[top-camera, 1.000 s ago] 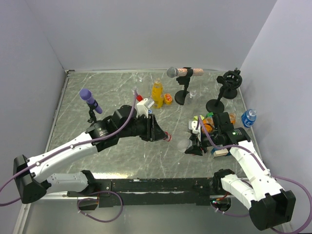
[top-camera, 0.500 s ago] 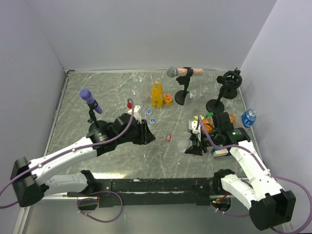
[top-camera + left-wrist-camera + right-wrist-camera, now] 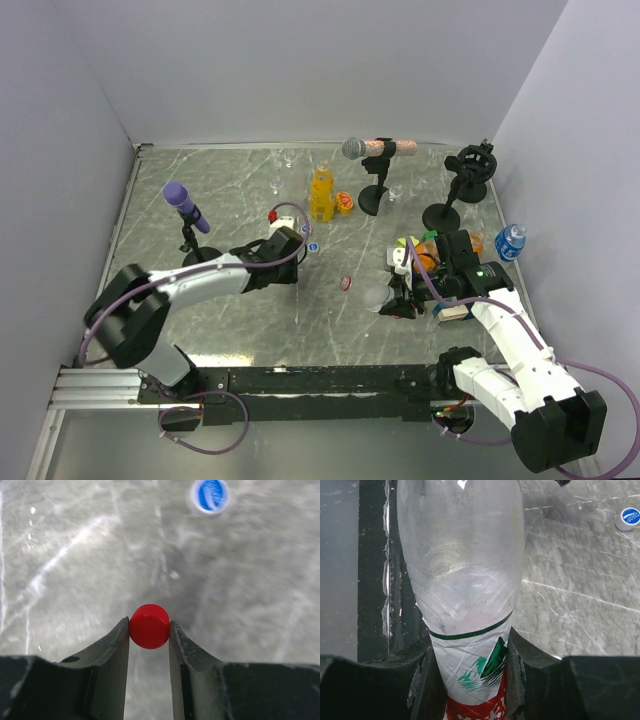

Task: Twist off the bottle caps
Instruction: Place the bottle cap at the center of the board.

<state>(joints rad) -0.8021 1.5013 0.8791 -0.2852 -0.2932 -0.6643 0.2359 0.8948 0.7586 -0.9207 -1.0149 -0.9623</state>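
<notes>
No legible text; white print on blue cap (image 3: 210, 494) too blurred

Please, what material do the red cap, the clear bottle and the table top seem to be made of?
Red cap: probably plastic, smooth and matte, with even colour.
Clear bottle: likely thin plastic, see-through, with creases and a printed label wrap.
Table top: grey with pale veins and soft reflections, like polished marble; it may be only printed laminate.

mic stands (image 3: 373, 200) crowd rear, tabletop (image 3: 320, 330) open front-centre
</notes>
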